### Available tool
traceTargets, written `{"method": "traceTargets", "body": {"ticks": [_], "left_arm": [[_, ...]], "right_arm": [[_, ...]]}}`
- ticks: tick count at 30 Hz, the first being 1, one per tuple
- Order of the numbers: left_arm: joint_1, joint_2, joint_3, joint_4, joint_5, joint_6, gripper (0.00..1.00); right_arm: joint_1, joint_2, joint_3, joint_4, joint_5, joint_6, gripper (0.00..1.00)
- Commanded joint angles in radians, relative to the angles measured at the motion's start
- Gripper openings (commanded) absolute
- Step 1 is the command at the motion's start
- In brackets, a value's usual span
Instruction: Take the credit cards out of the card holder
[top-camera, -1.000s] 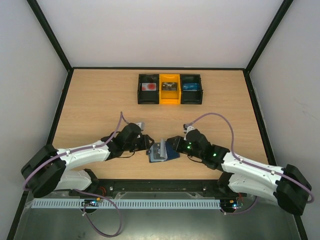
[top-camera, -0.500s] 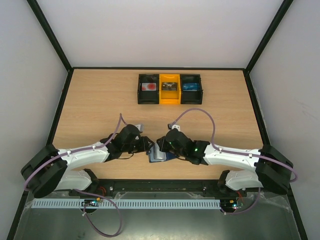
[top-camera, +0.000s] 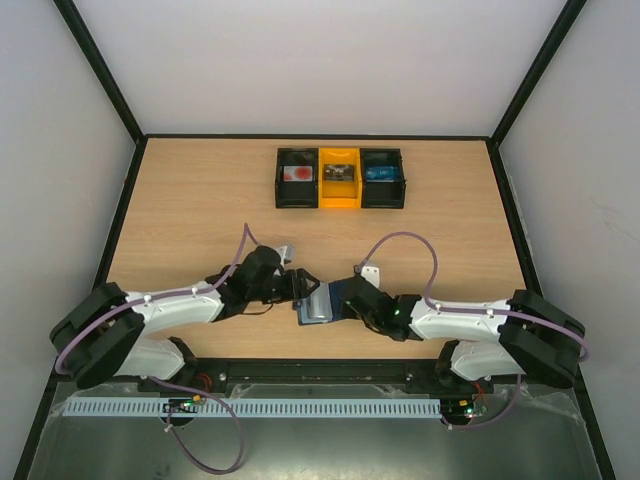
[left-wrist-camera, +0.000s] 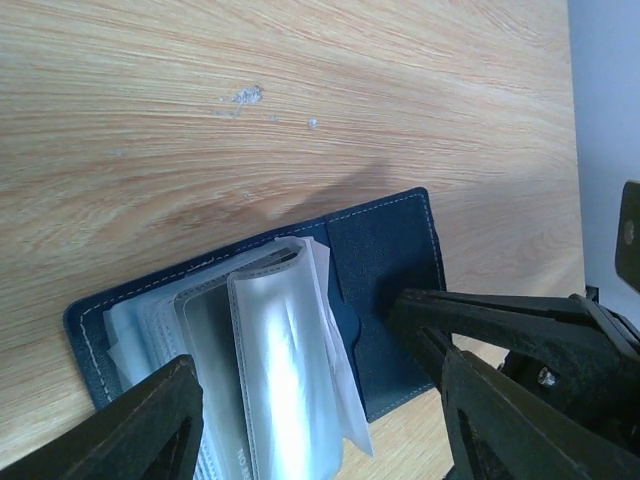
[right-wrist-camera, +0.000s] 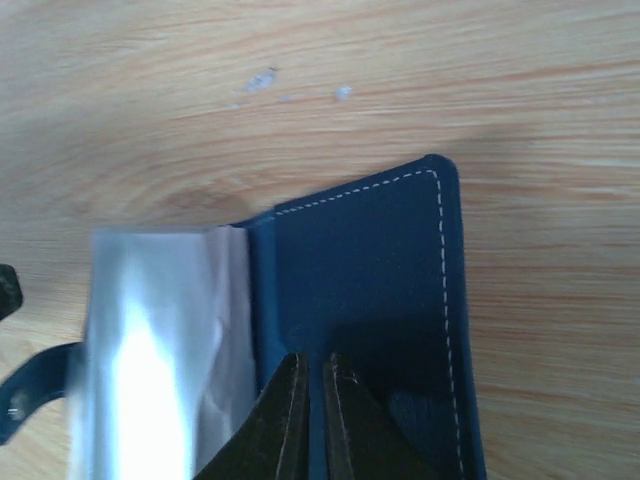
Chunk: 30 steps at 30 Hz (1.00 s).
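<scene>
Pressed together after drawing back rightward, the right pincer (right-wrist-camera: 310, 362) is pinning the open card holder (right-wrist-camera: 370, 270) flat on the worktop (left-wrist-camera: 300, 120), while the spread left pincer (left-wrist-camera: 295, 340) is straddling its clear sleeves (left-wrist-camera: 265, 320), with no credit cards out yet.

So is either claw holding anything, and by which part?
Nothing looks gripped. The left claw gapes over the dark navy folding card holder's clear plastic sleeves; the shut right claw's tips rest on its cover.
</scene>
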Motion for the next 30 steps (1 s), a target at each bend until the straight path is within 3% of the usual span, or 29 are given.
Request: {"method": "traceTargets", "body": {"ticks": [1, 9, 17, 30], "left_arm": [[0.006, 0.055, 0.048, 0.07, 0.033, 0.001, 0.66], [0.008, 0.191, 0.11, 0.133, 0.089, -0.006, 0.64], [0.007, 0.236, 0.134, 0.102, 0.06, 0.003, 0.64], [0.006, 0.133, 0.16, -0.104, -0.048, 0.044, 0.7]], "right_arm": [[0.002, 0.0, -0.048, 0.032, 0.071, 0.019, 0.06], [0.003, 0.008, -0.119, 0.111, 0.072, 0.032, 0.04], [0.002, -0.012, -0.129, 0.108, 0.084, 0.032, 0.04], [0.002, 0.0, -0.113, 0.104, 0.085, 0.029, 0.03]]}}
